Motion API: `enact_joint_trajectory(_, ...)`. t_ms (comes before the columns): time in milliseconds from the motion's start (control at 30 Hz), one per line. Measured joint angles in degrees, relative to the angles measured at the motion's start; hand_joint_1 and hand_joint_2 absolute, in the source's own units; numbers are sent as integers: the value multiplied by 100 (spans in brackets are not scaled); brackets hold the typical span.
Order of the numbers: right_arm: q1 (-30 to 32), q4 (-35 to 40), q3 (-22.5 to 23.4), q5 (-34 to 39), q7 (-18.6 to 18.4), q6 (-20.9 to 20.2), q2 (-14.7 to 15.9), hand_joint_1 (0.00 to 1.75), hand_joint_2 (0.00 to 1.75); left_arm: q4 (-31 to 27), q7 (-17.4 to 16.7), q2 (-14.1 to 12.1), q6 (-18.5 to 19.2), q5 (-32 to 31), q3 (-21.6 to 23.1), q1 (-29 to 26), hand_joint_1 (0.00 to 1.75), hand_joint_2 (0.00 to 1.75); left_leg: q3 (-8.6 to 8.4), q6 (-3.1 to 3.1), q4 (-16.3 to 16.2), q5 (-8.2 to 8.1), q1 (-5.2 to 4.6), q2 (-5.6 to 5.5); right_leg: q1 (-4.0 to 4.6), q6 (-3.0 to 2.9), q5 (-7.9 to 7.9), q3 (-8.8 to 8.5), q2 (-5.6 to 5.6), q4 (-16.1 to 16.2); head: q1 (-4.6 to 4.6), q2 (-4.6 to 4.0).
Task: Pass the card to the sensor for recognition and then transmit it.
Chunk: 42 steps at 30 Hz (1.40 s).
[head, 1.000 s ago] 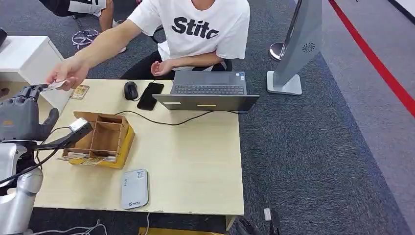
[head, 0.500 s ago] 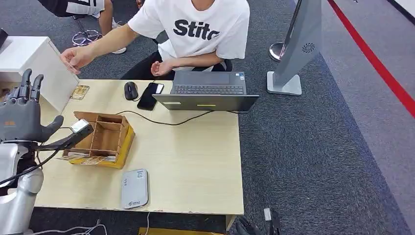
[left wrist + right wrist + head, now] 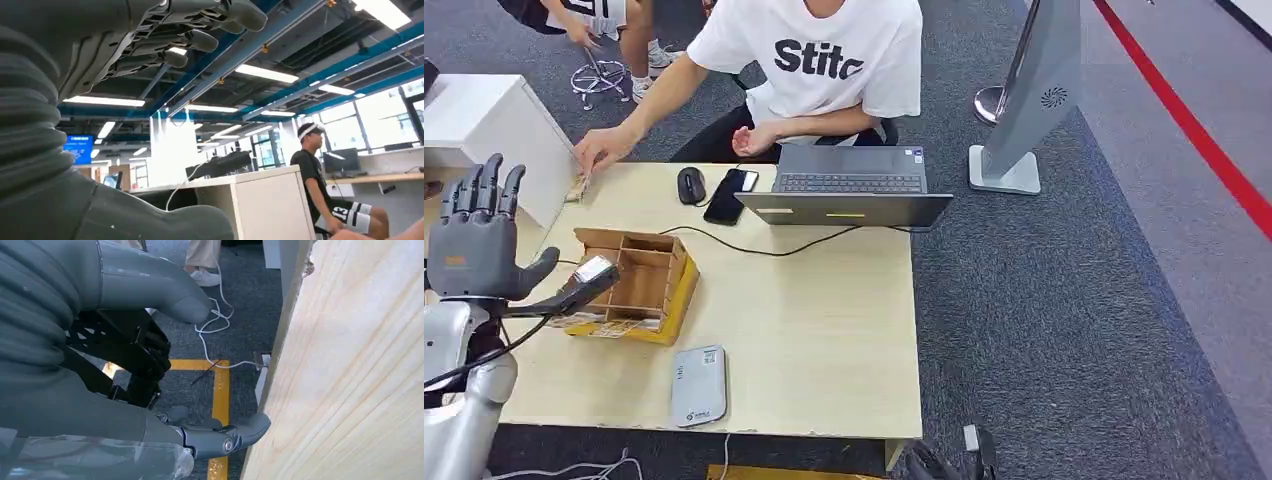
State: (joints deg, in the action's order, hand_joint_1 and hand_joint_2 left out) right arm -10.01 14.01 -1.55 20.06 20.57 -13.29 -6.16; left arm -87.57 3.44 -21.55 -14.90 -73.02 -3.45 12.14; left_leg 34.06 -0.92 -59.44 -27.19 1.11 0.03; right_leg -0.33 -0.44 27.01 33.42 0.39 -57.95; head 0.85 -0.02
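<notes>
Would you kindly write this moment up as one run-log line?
left robot hand: raised, open, holding nothing | right robot hand: low beside table edge, holding nothing | person's hand: at cards on table

Matt pale wood-grain table (image 3: pixel 824 300), brown cardboard box (image 3: pixel 639 285), rough grey carpet (image 3: pixel 1064 300).

Pale wood desk (image 3: pixel 824 310) is standing on grey carpet (image 3: pixel 1064 320). Lying directly on it: open laptop (image 3: pixel 852 185) at the far edge, black phone (image 3: pixel 731 195) and black mouse (image 3: pixel 690 184) just beside it, a black cable (image 3: pixel 764 248) trailing across, a compartmented cardboard box (image 3: pixel 639 283) near my left side, a grey card reader (image 3: pixel 699 385) at the near edge.
</notes>
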Motion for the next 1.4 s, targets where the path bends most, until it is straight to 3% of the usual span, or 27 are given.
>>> enact_joint_trajectory(100, 11, 0, 52, 43, 68, 2, 0, 0, 175, -434, 293, 24, -246, -289, 98, -504, 0, 175, 1, 1, 0, -5, -1, 4, -1, 1, 2, 2, 8, 2, 2, 0)
enact_joint_trajectory(167, 13, 0, 124, 98, 127, 2, 0, 0, 175, -750, 469, 72, -323, -857, 274, -974, 0, 175, -2, 6, 0, -12, -10, 4, -6, 7, 7, 2, 9, 3, -2, 0)
enact_joint_trajectory(267, 20, 0, 197, 98, 162, -6, 0, 0, 175, -974, 272, 199, -477, -1253, 707, -1555, 0, 175, 2, 10, 0, -15, -8, 4, -6, 14, 12, 1, 8, 6, -9, 0)
enact_joint_trajectory(333, 28, 0, 256, 87, 175, -13, 0, 0, 175, -1069, 84, 212, -578, -1229, 867, -1842, 0, 175, 2, 13, 0, -17, -10, 4, -6, 14, 11, 2, 7, 8, -7, 0)
enact_joint_trajectory(433, 37, 0, 308, 83, 177, -28, 0, 0, 175, -1122, 60, 212, -573, -1119, 944, -2020, 0, 175, 2, 14, 0, -17, -9, 1, -6, 14, 11, 0, -5, 8, -7, 0)
enact_joint_trajectory(1100, 44, 0, 415, -39, 171, -76, 0, 0, 175, -1013, 27, 295, -261, -1052, 992, -2248, 0, 175, 2, 12, 0, -13, -5, -1, -4, 8, 7, -1, -6, 4, -7, 0)
enact_joint_trajectory(1267, 43, 0, 415, -153, 96, -109, 0, 0, 175, -485, 127, 295, -53, -436, 595, -2088, 0, 175, 1, 9, 1, -10, -2, -1, -2, 7, 7, -1, -6, 3, -7, 0)
enact_joint_trajectory(1400, 37, 0, 413, -219, 57, -122, -20, 0, 175, -42, 309, 297, -14, -372, 295, -1884, 0, 175, 1, 7, 1, -8, 0, -2, -1, 7, 6, -2, -6, 1, -7, 0)
